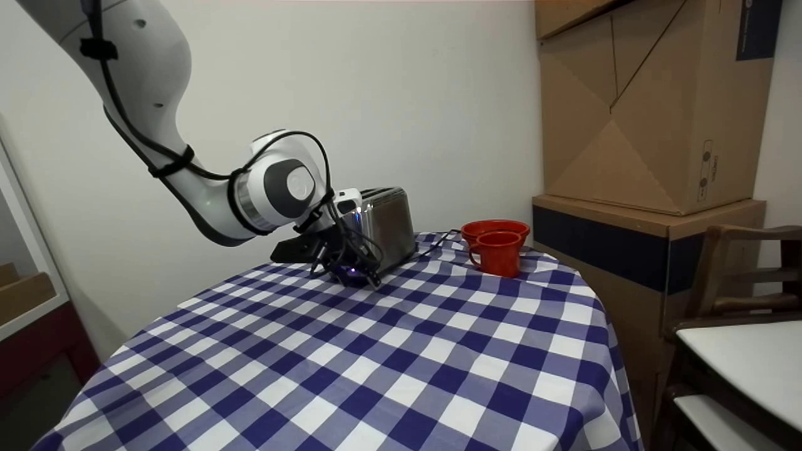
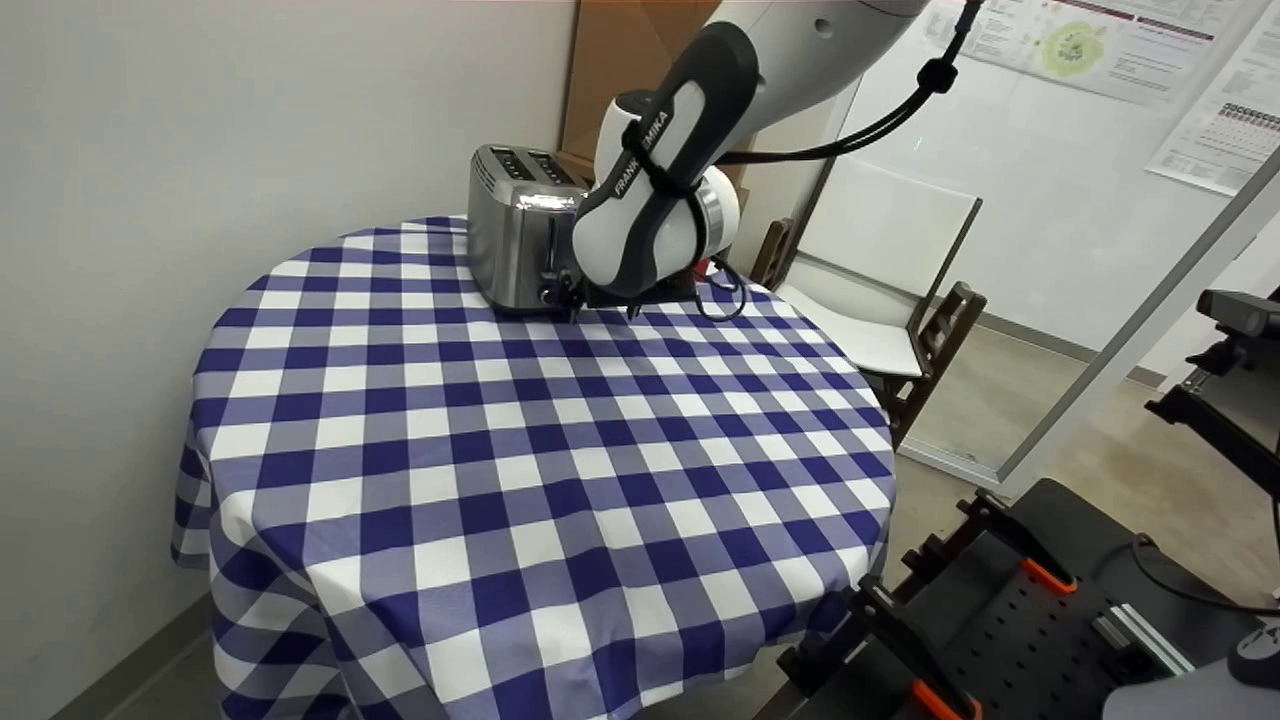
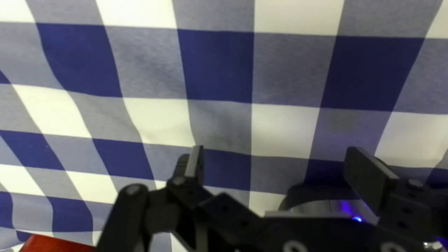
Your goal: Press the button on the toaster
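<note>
One fingertip [image 3: 364, 175] of the wide-spread tool [image 3: 274, 159] should meet the toaster [image 2: 508, 235], upper centre in an exterior view, squarely and slowly at its button, which is probably hidden behind the arm [image 2: 705, 105].

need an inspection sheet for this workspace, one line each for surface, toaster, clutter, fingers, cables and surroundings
Surface: blue-and-white checked tablecloth, hanging in folds over the edge.
Job's things: silver toaster, upright on the tablecloth; its button can't be made out, so whether it is pressed can't be told.
Clutter: red mug, upright, in front of a red bowl in an exterior view; whether they touch can't be told.
Fingers: apart, nothing seen held between them, low beside the toaster; contact with it can't be told.
Cabling: black cables strapped along the arm; thin dark cord between toaster and red bowl.
Surroundings: white wall, stacked cardboard boxes, dark-framed chair.
</note>
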